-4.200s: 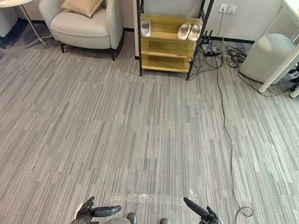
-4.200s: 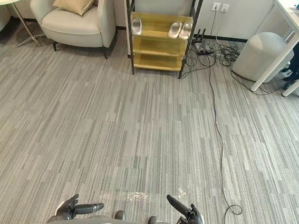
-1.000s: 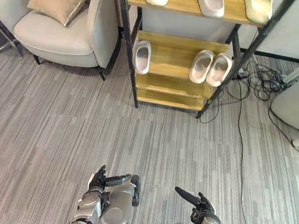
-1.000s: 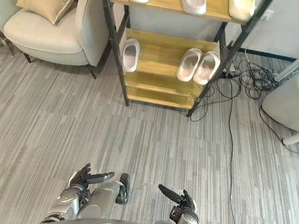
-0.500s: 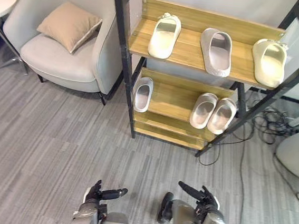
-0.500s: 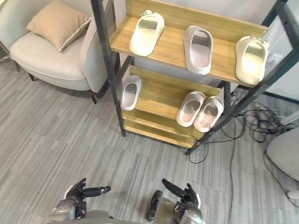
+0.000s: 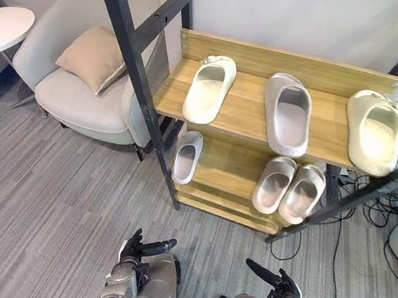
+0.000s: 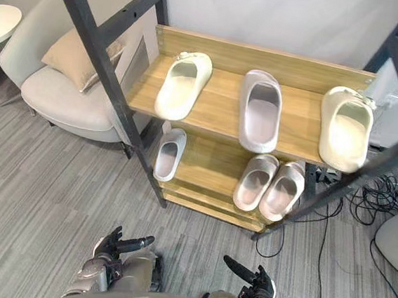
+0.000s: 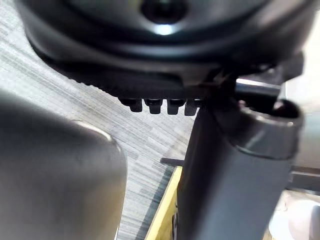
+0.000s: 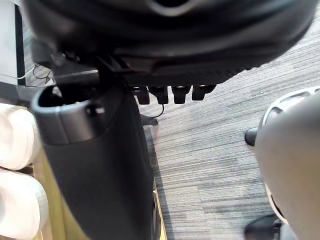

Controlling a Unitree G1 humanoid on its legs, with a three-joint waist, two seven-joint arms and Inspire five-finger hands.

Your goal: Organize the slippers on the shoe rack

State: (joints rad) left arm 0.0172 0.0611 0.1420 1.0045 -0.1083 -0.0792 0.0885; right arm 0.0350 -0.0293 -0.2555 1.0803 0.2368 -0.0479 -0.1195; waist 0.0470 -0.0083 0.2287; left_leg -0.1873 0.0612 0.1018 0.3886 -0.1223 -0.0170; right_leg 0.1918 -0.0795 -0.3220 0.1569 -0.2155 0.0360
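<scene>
The rack stands just ahead, a black frame with wooden shelves. On the upper shelf lie 3 slippers, well apart. A cream slipper is at the left, a grey slipper in the middle, and a second cream slipper at the right end. On the lower shelf, 1 pale slipper lies at the left edge beside the post. A pair lies side by side, touching, at the right. The left robot hand and the right robot hand hang low over the carpet. Both are released, fingers relaxed and thumbs out, holding nothing. An armchair with a cushion sits left of the rack.
</scene>
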